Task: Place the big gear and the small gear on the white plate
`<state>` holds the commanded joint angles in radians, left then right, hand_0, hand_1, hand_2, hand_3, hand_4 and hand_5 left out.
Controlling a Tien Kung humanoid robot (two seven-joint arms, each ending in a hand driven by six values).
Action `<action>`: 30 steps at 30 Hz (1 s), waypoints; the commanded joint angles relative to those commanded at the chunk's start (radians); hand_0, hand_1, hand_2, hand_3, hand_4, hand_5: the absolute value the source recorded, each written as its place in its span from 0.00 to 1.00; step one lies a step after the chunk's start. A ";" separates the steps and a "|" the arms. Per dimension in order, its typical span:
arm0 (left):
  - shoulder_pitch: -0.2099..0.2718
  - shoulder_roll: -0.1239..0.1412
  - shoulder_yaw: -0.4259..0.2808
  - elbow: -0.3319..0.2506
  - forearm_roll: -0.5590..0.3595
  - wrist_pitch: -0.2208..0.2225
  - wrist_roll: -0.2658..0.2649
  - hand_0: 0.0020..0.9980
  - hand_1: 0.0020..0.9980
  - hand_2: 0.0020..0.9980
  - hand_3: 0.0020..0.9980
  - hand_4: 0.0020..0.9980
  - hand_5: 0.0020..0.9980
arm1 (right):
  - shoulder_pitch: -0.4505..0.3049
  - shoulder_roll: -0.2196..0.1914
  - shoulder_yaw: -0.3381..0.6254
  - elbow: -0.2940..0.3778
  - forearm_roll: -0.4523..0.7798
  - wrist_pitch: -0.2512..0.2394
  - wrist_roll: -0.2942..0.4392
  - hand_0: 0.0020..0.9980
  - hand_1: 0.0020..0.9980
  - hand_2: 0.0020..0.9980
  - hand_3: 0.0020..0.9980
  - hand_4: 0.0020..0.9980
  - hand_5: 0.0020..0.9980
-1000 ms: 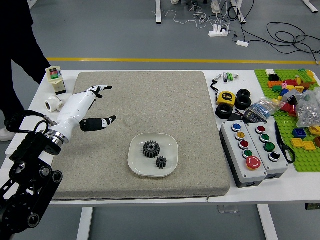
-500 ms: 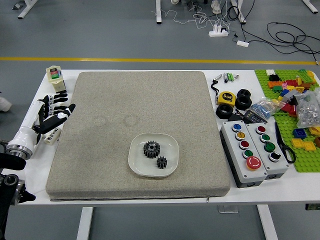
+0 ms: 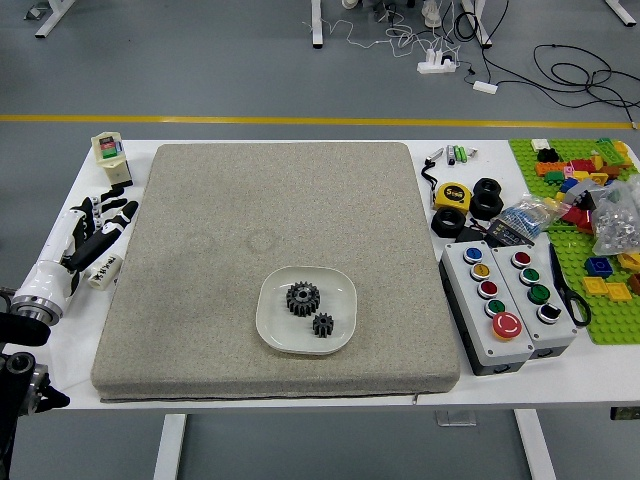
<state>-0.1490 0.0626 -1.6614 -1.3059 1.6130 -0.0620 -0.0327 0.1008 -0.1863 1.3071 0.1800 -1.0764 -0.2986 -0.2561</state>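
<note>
Both gears are on the white plate [image 3: 338, 291]: the big gear [image 3: 303, 299] lies near its middle, and the small gear [image 3: 323, 324] is just beside it, toward the near right. The placement called for appears complete; what remains, in judgement, is to leave the plate undisturbed.

The left hand [image 3: 95, 236] is over the table's left side, well apart from the plate. Its fingers are extended and somewhat apart, with nothing held. The right hand is out of view, and the state of its fingers cannot be told.

Handling, as judged: both gears look rigid and compact, the big one likely the heavier. Teeth should give fair grip, though smooth faces could slide on the glossy plate. Should either need correction, opposed fingertips across the outer teeth are advised, lifting straight up; the small gear allows little finger room on the side facing its neighbour. The plate looks hard and possibly brittle, and its raised rim could be caught by a low finger.

Edges and room: the grey mat [image 3: 250, 210] extends around the plate on all sides, narrowest toward the near edge. The two push-button boxes stand beyond its right edge. Beside the left hand are a white roll [image 3: 105, 272] and a cream container [image 3: 110, 151], which a sideways sweep could knock.
</note>
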 joint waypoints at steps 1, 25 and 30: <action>0.000 0.000 0.000 0.000 0.002 0.000 0.000 0.73 0.72 0.86 0.85 0.84 0.73 | 0.000 0.000 -0.001 0.000 0.001 0.000 0.000 0.60 0.61 0.70 0.56 0.76 0.71; -0.005 0.005 -0.010 -0.019 0.055 -0.010 -0.007 0.74 0.72 0.86 0.85 0.84 0.73 | 0.015 -0.005 0.011 0.000 -0.014 0.002 0.001 0.60 0.61 0.70 0.56 0.76 0.71; -0.003 0.005 -0.011 -0.024 0.054 -0.010 -0.010 0.74 0.72 0.86 0.85 0.84 0.73 | 0.020 -0.008 0.013 0.000 -0.022 0.004 0.001 0.60 0.61 0.70 0.56 0.76 0.71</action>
<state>-0.1519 0.0671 -1.6724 -1.3296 1.6666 -0.0717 -0.0426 0.1209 -0.1943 1.3197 0.1800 -1.0988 -0.2942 -0.2553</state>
